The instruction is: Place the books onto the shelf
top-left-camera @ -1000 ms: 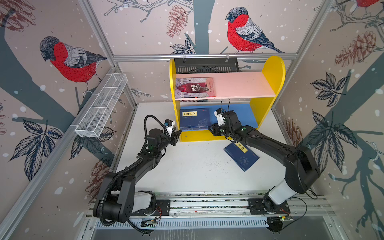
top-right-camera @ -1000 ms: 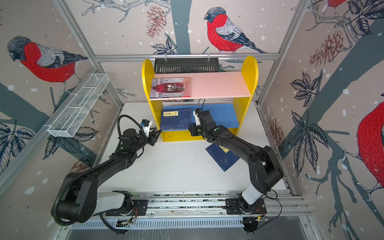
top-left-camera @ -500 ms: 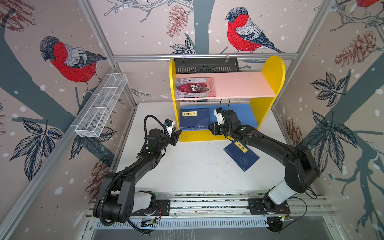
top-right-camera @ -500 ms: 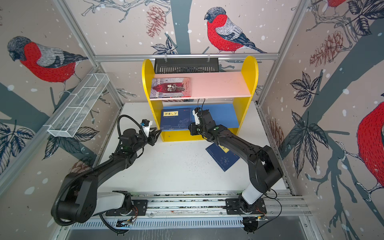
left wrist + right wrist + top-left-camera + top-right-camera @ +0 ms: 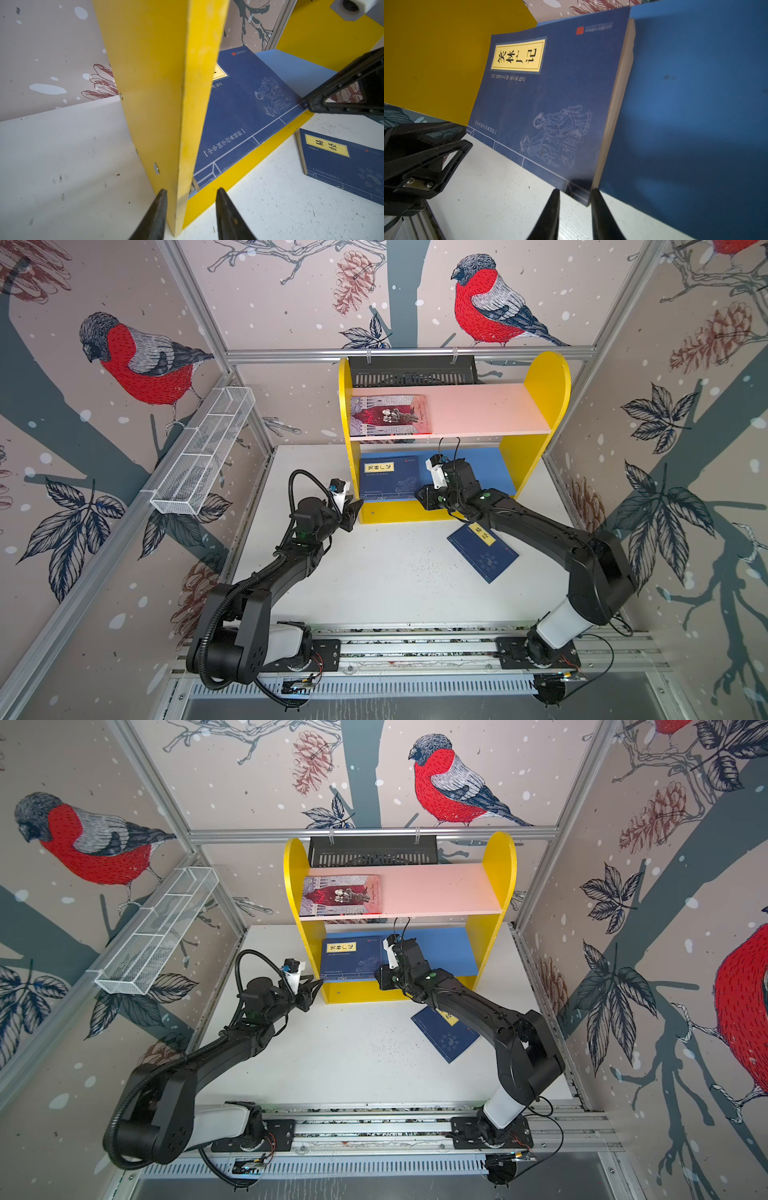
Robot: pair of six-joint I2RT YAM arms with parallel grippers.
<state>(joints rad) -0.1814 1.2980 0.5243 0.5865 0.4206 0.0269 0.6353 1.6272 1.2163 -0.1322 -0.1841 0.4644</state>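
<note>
The yellow shelf (image 5: 540, 377) (image 5: 498, 857) stands at the back of the table. A dark red and grey book (image 5: 388, 414) (image 5: 340, 894) lies flat on its pink upper board. A navy book with a yellow label (image 5: 388, 479) (image 5: 351, 959) (image 5: 550, 99) lies on the blue lower board (image 5: 685, 104). Another navy book (image 5: 484, 551) (image 5: 446, 1036) (image 5: 342, 164) lies on the table, partly under my right arm. My left gripper (image 5: 355, 506) (image 5: 191, 190) is open, its fingers straddling the front edge of the shelf's left side panel (image 5: 162, 83). My right gripper (image 5: 422, 494) (image 5: 575, 190) is narrowly open at the shelved book's front right corner.
A white wire basket (image 5: 203, 452) hangs on the left wall. A black slotted tray (image 5: 411, 371) hangs on the back rail behind the shelf. Both arms are mounted on a metal rail (image 5: 415, 647) along the table's front edge. Frame posts and patterned walls close in the sides.
</note>
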